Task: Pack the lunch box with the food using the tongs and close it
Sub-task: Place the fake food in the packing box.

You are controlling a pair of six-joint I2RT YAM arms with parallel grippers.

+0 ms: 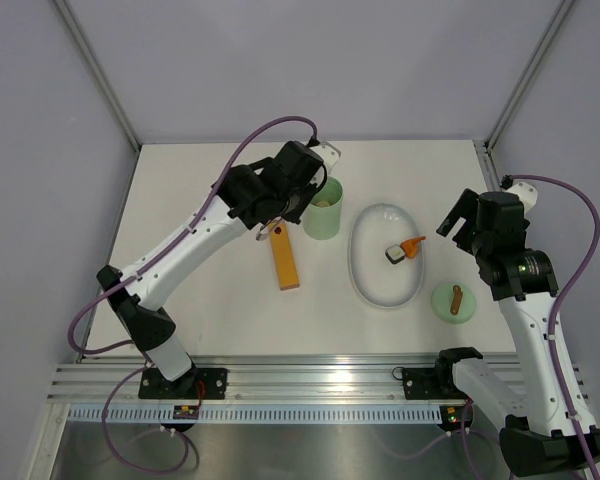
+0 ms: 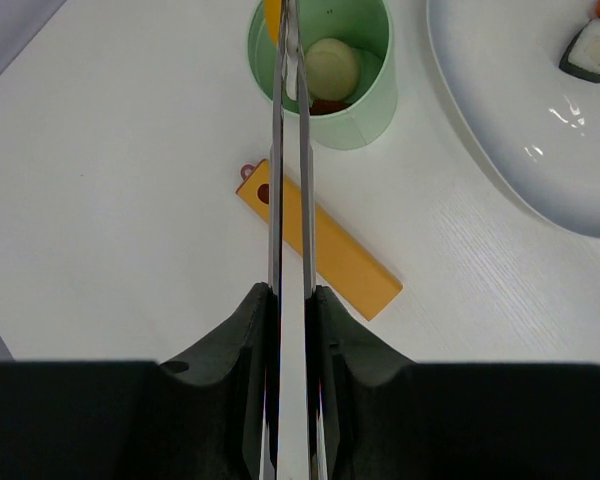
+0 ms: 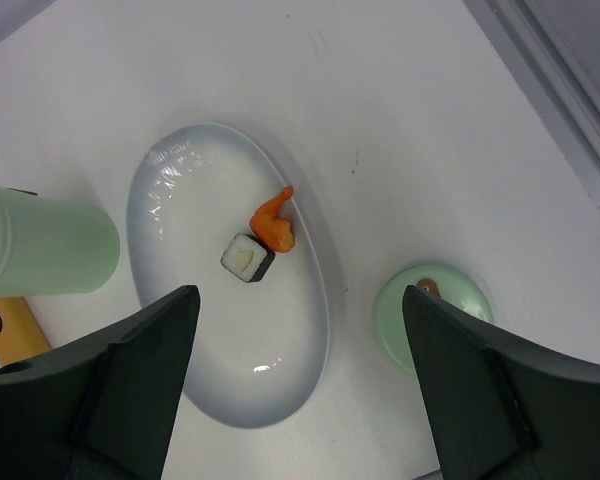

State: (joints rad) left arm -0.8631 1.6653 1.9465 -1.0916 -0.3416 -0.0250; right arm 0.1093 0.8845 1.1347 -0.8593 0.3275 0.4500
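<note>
My left gripper (image 2: 292, 295) is shut on the slim grey tongs (image 2: 289, 170), whose two arms run nearly together. Their tips reach into the open mint-green lunch box (image 2: 365, 115), just left of a white rice ball (image 2: 333, 68) lying inside on a dark reddish piece (image 2: 325, 105). In the top view the left gripper (image 1: 285, 205) hangs beside the lunch box (image 1: 323, 215). A dark-and-white cube (image 3: 247, 257) and an orange piece (image 3: 274, 222) lie on the white plate (image 3: 180, 190). The round green lid (image 3: 435, 325) rests on the table. My right gripper (image 3: 300, 292) is open and holds nothing, high above the plate and lid.
A long orange block (image 1: 285, 260) lies on the table in front of the lunch box, under the tongs in the left wrist view. The oval plate (image 1: 370, 285) sits mid-table with the lid (image 1: 454, 300) to its right. Grey walls close in the table.
</note>
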